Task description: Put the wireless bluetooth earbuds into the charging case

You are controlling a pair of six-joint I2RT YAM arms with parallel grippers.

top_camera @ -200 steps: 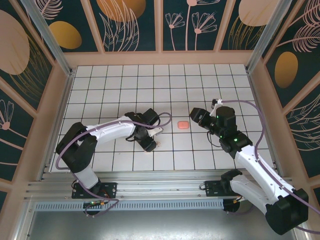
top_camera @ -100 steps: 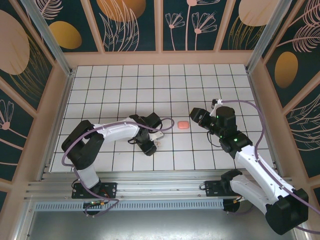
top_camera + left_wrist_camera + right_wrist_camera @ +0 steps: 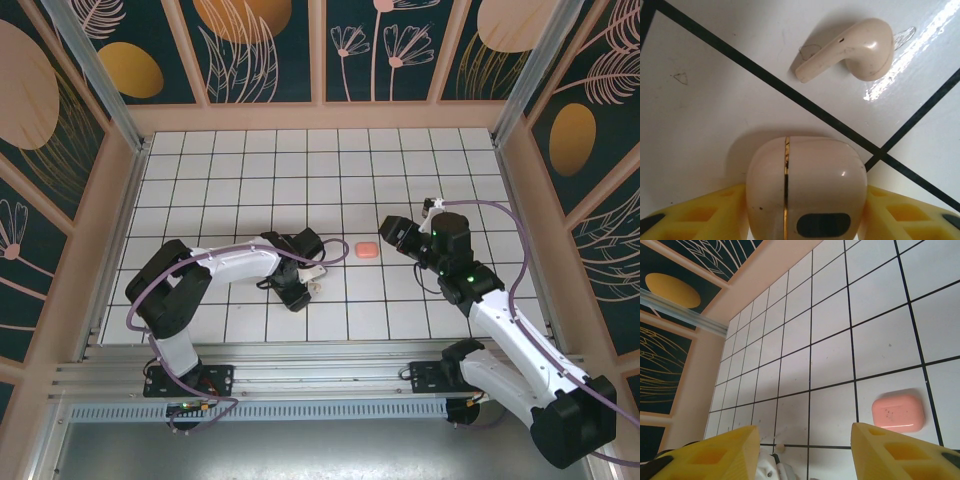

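Grasp detail: left end effector (image 3: 805, 200) is clamping the closed cream charging case (image 3: 805, 175) squarely, and the case is best kept level. Cream earbud (image 3: 855, 50) is lying just beyond on the tabletop (image 3: 705, 100). Right end effector (image 3: 807, 452) is hovering, jaws apart.

One pale cream earbud (image 3: 852, 47) lies on its side on white tile, stem pointing left. Near it, across a black grid line, sits a closed cream charging case (image 3: 805, 185) with a gold seam. A coral-pink case (image 3: 898, 412), apparently shut, lies flat on another tile.
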